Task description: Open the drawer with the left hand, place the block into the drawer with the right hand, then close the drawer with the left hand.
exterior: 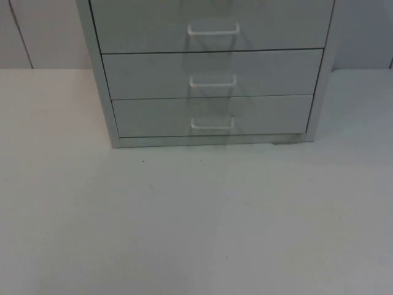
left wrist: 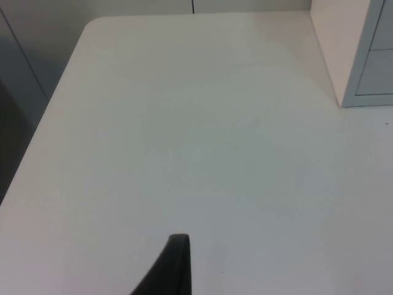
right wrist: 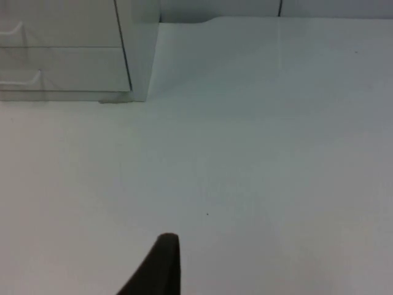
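Observation:
A light grey drawer cabinet [exterior: 209, 74] stands at the back of the white table [exterior: 196, 221]. Its three drawers are all shut, each with a white handle: top [exterior: 213, 29], middle [exterior: 212, 81], bottom [exterior: 212, 124]. My left gripper [left wrist: 175, 267] hangs over bare table to the left of the cabinet, whose corner [left wrist: 362, 55] lies well ahead of it. My right gripper [right wrist: 161, 267] hangs over bare table in front and to the right of the cabinet [right wrist: 67, 55], also well apart from it. Both arms wait.
The table's left edge [left wrist: 37, 141] with its rounded back corner runs beside the left gripper, with dark floor beyond. The grey partition wall [exterior: 43, 31] stands behind the cabinet. Open table surface spreads in front of the drawers.

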Motion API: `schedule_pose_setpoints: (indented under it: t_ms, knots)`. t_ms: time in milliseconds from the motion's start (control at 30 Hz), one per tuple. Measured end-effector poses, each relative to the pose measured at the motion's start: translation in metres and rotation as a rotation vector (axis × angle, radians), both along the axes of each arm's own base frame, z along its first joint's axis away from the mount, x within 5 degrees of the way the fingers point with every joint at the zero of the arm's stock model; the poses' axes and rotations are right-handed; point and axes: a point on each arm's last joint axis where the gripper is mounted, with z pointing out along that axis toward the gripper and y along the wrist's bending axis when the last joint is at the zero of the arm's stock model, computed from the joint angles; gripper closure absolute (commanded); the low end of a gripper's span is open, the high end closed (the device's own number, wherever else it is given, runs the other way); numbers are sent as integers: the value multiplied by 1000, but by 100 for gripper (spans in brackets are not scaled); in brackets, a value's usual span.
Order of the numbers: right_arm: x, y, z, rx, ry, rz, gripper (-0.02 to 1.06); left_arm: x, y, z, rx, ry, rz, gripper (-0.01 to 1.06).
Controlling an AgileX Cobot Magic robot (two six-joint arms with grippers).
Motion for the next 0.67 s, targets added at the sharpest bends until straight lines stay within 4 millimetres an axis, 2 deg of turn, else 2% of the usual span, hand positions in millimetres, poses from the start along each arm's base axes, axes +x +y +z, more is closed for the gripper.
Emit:
schedule_pose_setpoints:
  t_ms: [667]
  knots:
    - [0,0,0,1,-1,-32,-1,0,0,0,0,0,0,0]
